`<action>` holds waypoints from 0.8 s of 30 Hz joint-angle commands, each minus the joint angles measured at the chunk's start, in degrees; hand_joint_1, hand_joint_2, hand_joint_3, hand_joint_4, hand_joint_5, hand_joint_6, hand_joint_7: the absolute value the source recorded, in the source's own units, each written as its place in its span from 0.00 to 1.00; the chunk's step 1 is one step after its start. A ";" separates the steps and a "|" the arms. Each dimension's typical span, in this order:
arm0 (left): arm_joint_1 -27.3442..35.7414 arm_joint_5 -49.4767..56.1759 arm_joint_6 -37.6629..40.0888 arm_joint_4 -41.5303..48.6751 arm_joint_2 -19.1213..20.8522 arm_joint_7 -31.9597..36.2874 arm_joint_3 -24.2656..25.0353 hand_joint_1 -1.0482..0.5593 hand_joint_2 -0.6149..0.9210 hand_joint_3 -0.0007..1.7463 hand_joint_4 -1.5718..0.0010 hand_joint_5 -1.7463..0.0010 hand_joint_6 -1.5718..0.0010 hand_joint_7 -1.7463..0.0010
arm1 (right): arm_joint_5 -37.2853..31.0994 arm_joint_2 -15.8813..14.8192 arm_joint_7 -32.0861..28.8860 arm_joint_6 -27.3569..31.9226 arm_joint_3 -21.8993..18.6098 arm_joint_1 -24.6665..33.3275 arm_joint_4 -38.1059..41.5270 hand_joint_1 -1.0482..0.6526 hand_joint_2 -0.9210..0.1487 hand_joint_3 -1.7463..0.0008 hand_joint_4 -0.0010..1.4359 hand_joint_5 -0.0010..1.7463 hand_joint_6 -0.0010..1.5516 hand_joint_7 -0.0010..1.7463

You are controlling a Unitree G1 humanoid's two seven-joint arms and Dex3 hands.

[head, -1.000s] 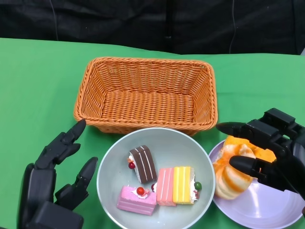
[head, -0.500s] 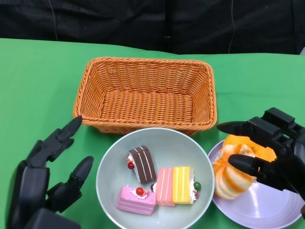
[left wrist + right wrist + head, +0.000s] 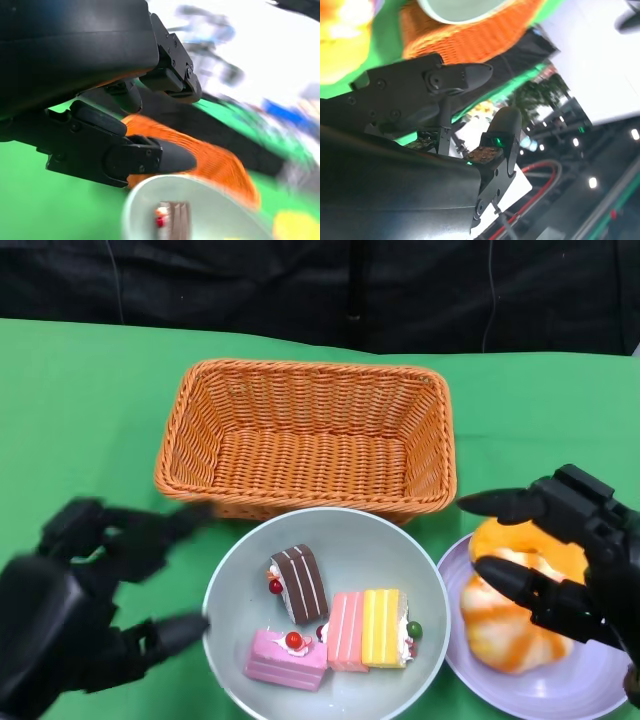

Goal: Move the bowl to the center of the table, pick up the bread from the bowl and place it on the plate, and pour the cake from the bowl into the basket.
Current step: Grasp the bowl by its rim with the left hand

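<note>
Green cloth covers the surface (image 3: 80, 420). Pale grey-green bowl (image 3: 230, 590) sits lower centre of the head frame, just in front of the wicker basket (image 3: 305, 430), w/ four cake slices inside: chocolate (image 3: 301, 583), pink one w/ cherry (image 3: 288, 658), pink (image 3: 347, 631) and yellow (image 3: 382, 627) side by side. Bread (image 3: 510, 625) now lies on the lilac plate (image 3: 590, 685) at lower right, still under the fingers as it was a sec ago. Right hand (image 3: 560, 565) hovers above it, fingers spread, holding nothing, so the bread step looks done. Left hand (image 3: 75, 610) at lower left is motion-blurred; vs. half a sec ago it has swung in toward the bowl rim, fingers apart, nothing held, one fingertip at or near the rim. Prob. next: grip bowl, tip cakes into basket.
</note>
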 commanded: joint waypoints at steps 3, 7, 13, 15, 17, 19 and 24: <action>-1.78 4.31 -8.02 1.22 6.27 -0.47 0.73 0.19 0.99 0.01 0.92 0.38 0.63 0.94 | 5.02 1.38 2.18 -3.02 -1.02 -0.04 1.53 0.53 0.36 0.49 0.26 0.82 0.19 0.63; -1.94 4.52 -8.82 1.63 5.95 -0.55 1.07 0.19 0.99 0.00 0.92 0.38 0.63 0.94 | 5.15 2.04 3.21 -3.50 -1.69 -0.06 1.75 0.53 0.37 0.48 0.26 0.82 0.19 0.63; -3.68 7.50 -11.93 1.72 6.02 0.21 -0.87 0.22 0.98 0.00 0.86 0.42 0.61 0.92 | 16.23 3.22 8.28 -5.27 0.35 1.19 -0.65 0.52 0.44 0.37 0.41 0.87 0.34 0.73; -4.27 8.63 -12.78 2.16 5.85 0.19 -1.48 0.23 0.97 0.00 0.84 0.44 0.60 0.91 | 20.24 3.54 10.87 -5.20 1.05 1.89 -2.00 0.53 0.48 0.31 0.46 0.90 0.40 0.78; -4.39 9.01 -12.99 2.29 5.70 0.05 -1.45 0.24 0.96 0.00 0.83 0.45 0.60 0.91 | 21.28 3.93 12.42 -5.10 0.72 2.08 -2.36 0.53 0.49 0.30 0.47 0.91 0.41 0.78; -4.46 9.18 -13.17 2.40 5.58 0.07 -1.39 0.24 0.96 0.00 0.82 0.46 0.60 0.91 | 21.76 4.42 13.56 -4.98 0.28 2.20 -2.54 0.53 0.48 0.29 0.48 0.91 0.41 0.78; -4.50 9.24 -13.32 2.48 5.48 0.04 -1.31 0.24 0.96 0.00 0.82 0.47 0.60 0.91 | 22.09 5.58 15.43 -4.92 -0.71 2.32 -2.64 0.53 0.48 0.30 0.48 0.91 0.41 0.79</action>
